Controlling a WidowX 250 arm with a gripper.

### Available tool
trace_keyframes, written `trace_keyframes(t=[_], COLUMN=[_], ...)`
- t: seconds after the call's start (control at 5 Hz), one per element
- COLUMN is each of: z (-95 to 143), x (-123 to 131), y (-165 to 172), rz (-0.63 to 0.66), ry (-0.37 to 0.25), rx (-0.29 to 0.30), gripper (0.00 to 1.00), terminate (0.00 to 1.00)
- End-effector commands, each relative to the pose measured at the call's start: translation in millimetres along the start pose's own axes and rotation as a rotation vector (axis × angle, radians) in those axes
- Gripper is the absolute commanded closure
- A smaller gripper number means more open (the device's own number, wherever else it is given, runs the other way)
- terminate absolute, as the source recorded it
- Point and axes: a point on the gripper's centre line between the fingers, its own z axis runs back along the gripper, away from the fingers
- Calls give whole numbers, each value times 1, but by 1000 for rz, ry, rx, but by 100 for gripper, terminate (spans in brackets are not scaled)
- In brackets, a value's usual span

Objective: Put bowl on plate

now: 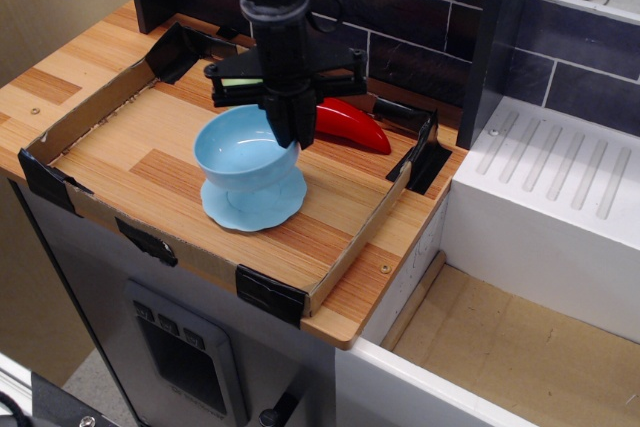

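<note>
The light blue bowl [240, 152] hangs tilted just above the scalloped light blue plate [262, 212], which lies in the middle of the shallow cardboard tray [70, 197]. My black gripper [290, 134] is shut on the bowl's far right rim and comes down from above. The bowl covers the back half of the plate; only the plate's front half shows. I cannot tell whether the bowl's base touches the plate.
A red pepper [352, 125] lies behind the gripper at the tray's back right. A green round fruit [240, 82] is mostly hidden behind the arm. A dark brick wall stands behind, a black post [497, 37] and a white drainer [570, 197] to the right.
</note>
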Motion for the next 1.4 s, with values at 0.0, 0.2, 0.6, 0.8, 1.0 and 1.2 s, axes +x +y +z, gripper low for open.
trace_keyframes(t=[0.0, 0.2, 0.6, 0.8, 1.0, 1.2], z=[-6, -13, -14, -13, -6, 6], x=[7, 3, -1, -2, -5, -6], y=[-1, 0, -6, -7, -5, -1], rz=[-4, -20, -29, -45, -60, -59], ry=[-54, -54, -49, -43, -17, -11], rx=[15, 31, 27, 35, 45, 53], gripper=[100, 100, 100, 0, 0, 0], terminate=[0, 0, 0, 0, 0, 0])
